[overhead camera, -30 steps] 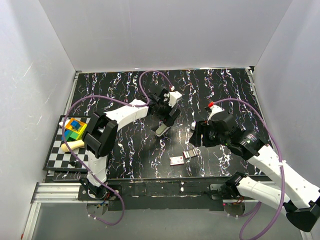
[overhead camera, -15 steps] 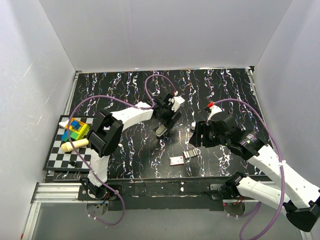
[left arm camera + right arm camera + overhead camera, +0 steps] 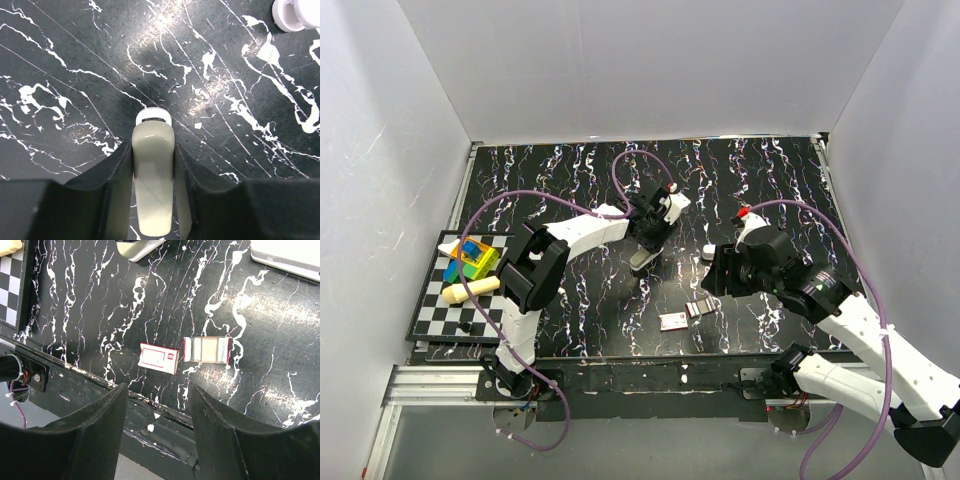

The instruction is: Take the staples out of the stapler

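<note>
Black, white-veined tabletop (image 3: 560, 180), white walls (image 3: 650, 70) around it. Left end effector (image 3: 154, 155) clamped on the beige stapler (image 3: 153, 185). Right end effector (image 3: 157, 390) spread wide, holding nothing, hovering right of the stapler. Only the right wrist view resolves the staples (image 3: 206, 349): ribbed silver strips in a red-edged tray (image 3: 228, 350), near-right of the stapler, just beside a pink-and-white box (image 3: 159, 358). Checkerboard (image 3: 430, 300) far left of the stapler, top and right wrist views only.

No lettering is legible; the small pink-and-white box (image 3: 159, 358) near the stapler (image 3: 152, 185) bears unreadably small print.
</note>
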Available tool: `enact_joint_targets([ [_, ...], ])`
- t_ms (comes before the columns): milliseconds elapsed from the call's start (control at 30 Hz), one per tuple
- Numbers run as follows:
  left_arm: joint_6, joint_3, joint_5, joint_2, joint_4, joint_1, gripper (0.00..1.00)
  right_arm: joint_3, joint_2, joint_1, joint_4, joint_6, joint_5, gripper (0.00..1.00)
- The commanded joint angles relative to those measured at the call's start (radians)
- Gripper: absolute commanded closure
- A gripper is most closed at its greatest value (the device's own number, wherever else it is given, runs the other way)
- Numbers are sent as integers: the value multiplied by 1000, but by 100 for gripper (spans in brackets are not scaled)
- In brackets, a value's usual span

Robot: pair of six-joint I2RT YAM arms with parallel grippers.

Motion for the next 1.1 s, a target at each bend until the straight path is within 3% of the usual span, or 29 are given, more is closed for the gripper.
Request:
enact_joint_targets([
  [0, 4, 41, -24, -12, 2, -10, 86, -19, -10, 7, 22, 2, 1, 41],
  [33, 6, 38, -29, -12, 2, -12, 97, -21, -10, 7, 25, 3, 0, 43],
  [67, 7, 38, -35, -12, 2, -12, 100, -24, -9, 7, 25, 3, 2, 44],
  [300, 40, -11, 2, -112, 9, -19, 100, -1, 5, 7, 20, -27, -3, 52],
  [900, 23, -288, 295, -569, 71, -19, 100, 125, -20, 7, -43, -185, -49, 45],
  [1067, 6, -342, 416, -707, 65, -19, 100, 154, -26, 5, -15, -264, -231, 45],
])
